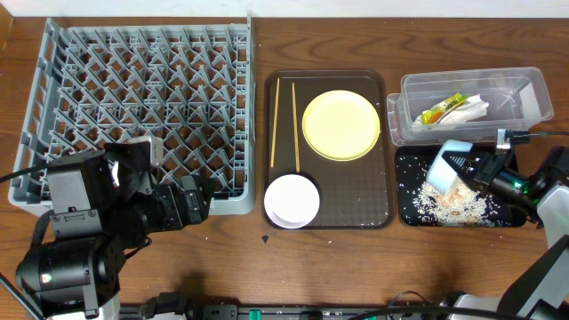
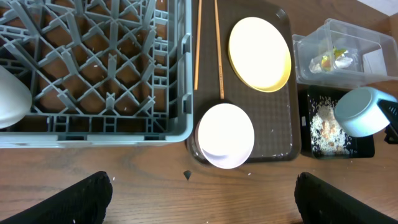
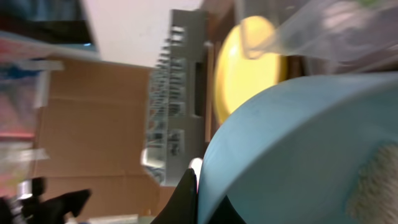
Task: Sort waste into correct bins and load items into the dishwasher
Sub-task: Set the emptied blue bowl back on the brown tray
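Near L: left end effector (image 2: 203, 186) released, fingers (image 2: 68, 199) wide apart, over worktop (image 1: 356, 267) by rack's near edge. Near R: right end effector (image 1: 471, 171) clenched on light blue bowl (image 1: 444, 164), bowl tipped over black tray (image 1: 411, 209), rice (image 1: 444, 203) scattered inside. Centre: pinkish-white bowl (image 1: 291, 201) in near-L corner of brown tray (image 1: 356, 196); chopsticks (image 1: 296, 124) & yellow plate (image 1: 341, 124) farther back on it. Far R: clear tub (image 1: 524, 89) w/ wrapper (image 1: 442, 110) + napkin (image 1: 471, 108). Far L: dish rack (image 1: 133, 89), white cup (image 2: 9, 96) inside near its near edge.
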{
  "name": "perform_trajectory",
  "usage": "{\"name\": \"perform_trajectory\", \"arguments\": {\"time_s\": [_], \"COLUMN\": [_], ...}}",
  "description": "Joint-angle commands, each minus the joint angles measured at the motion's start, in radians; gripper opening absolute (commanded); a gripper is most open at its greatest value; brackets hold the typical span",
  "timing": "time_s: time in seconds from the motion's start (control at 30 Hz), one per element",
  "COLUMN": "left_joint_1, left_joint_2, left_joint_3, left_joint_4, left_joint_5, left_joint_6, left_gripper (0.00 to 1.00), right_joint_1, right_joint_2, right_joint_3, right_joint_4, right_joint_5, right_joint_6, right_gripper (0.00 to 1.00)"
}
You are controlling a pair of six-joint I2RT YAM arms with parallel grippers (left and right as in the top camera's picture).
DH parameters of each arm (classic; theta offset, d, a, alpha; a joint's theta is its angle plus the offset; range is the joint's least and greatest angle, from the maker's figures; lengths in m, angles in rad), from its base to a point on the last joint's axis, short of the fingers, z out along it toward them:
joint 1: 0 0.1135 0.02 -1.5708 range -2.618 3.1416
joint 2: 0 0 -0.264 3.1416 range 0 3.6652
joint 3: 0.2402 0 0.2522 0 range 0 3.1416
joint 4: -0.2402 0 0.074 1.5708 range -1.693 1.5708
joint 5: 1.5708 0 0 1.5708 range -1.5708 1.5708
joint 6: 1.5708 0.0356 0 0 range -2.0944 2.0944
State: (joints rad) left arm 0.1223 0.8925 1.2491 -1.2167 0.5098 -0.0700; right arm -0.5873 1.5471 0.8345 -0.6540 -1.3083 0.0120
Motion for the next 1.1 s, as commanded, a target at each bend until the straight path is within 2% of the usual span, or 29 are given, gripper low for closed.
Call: {"name": "perform_trajectory", "arguments": {"time_s": [0.0,0.03,0.1,0.13,0.2,0.23,0.3,0.33,0.4,0.43,0.5,0.53,0.57,0.6,0.63,0.7,0.73,0.77,0.8,0.87,0.9,0.97,1.0,1.07], "left_joint_1": [-0.004,-0.004,-0.004,-0.004,-0.004,-0.004,-0.004,-0.004,-0.004,-0.004,-0.004,-0.004,-0.004,-0.004,-0.004,-0.004,-0.004,-0.004,-0.004,-0.004,-0.004,-0.004,-0.004,-0.004], "left_joint_2": [0.002,0.002,0.002,0.002,0.002,0.002,0.002,0.002,0.002,0.002,0.002,0.002,0.002,0.002,0.002,0.002,0.002,0.002,0.002,0.002,0.002,0.002,0.002,0.002], "left_joint_3": [0.009,0.009,0.009,0.009,0.009,0.009,0.009,0.009,0.009,0.009,0.009,0.009,0.009,0.009,0.009,0.009,0.009,0.009,0.009,0.009,0.009,0.009,0.009,0.009], "left_joint_4": [-0.006,-0.006,-0.009,-0.012,-0.013,-0.012,-0.014,-0.014,-0.013,-0.013,-0.018,-0.021,-0.021,-0.021,-0.021,-0.021,-0.021,-0.02,-0.02,-0.021,-0.021,-0.021,-0.021,-0.025], "left_joint_5": [-0.008,-0.008,-0.008,-0.008,-0.008,-0.008,-0.008,-0.008,-0.008,-0.008,-0.008,-0.008,-0.008,-0.008,-0.008,-0.008,-0.008,-0.008,-0.008,-0.008,-0.008,-0.008,-0.008,-0.008], "left_joint_6": [0.013,0.013,0.014,0.014,0.013,0.014,0.013,0.013,0.014,0.014,0.013,0.014,0.014,0.014,0.014,0.013,0.013,0.013,0.013,0.013,0.013,0.013,0.013,0.013], "left_gripper": [0.94,0.95,0.95,0.95,0.95,0.95,0.94,0.95,0.95,0.95,0.95,0.95,0.94,0.95,0.94,0.95,0.95,0.95,0.95,0.95,0.95,0.94,0.95,0.95], "right_joint_1": [0.013,0.01,0.018,0.021,0.021,0.018,0.025,0.027,0.024,0.021,0.026,0.026,0.023,0.021,0.017,0.026,0.03,0.03,0.029,0.039,0.048,0.051,0.052,0.072], "right_joint_2": [-0.035,-0.035,-0.045,-0.05,-0.054,-0.054,-0.058,-0.061,-0.061,-0.061,-0.068,-0.07,-0.07,-0.07,-0.071,-0.077,-0.079,-0.081,-0.081,-0.085,-0.089,-0.089,-0.09,-0.101], "right_joint_3": [0.0,0.0,0.0,0.0,0.001,0.0,0.0,0.001,0.001,0.001,0.001,0.001,0.002,0.001,0.001,0.001,0.002,0.002,0.001,0.001,0.002,0.002,0.002,0.002], "right_joint_4": [0.023,-0.003,-0.024,-0.019,0.01,-0.006,-0.011,-0.008,0.006,-0.022,-0.039,-0.037,-0.027,-0.036,-0.056,-0.066,-0.064,-0.036,-0.04,-0.043,-0.038,-0.025,-0.043,-0.078], "right_joint_5": [0.06,0.042,-0.172,-0.152,0.042,-0.003,-0.208,-0.187,0.007,-0.006,-0.143,-0.071,0.089,0.16,0.125,-0.098,-0.08,0.074,0.076,-0.135,-0.113,0.122,0.071,-0.208], "right_joint_6": [0.036,0.087,-0.091,-0.105,0.045,0.064,-0.101,-0.112,0.027,0.055,-0.096,-0.07,0.047,0.117,0.108,-0.069,-0.068,0.032,0.073,-0.067,-0.07,0.114,0.091,-0.151], "right_gripper": [0.01,0.01,0.01,0.01,0.01,0.01,0.01,0.01,0.01,0.01,0.01,0.01,0.01,0.01,0.01,0.01,0.01,0.01,0.01,0.01,0.01,0.01,0.01,0.01]}}
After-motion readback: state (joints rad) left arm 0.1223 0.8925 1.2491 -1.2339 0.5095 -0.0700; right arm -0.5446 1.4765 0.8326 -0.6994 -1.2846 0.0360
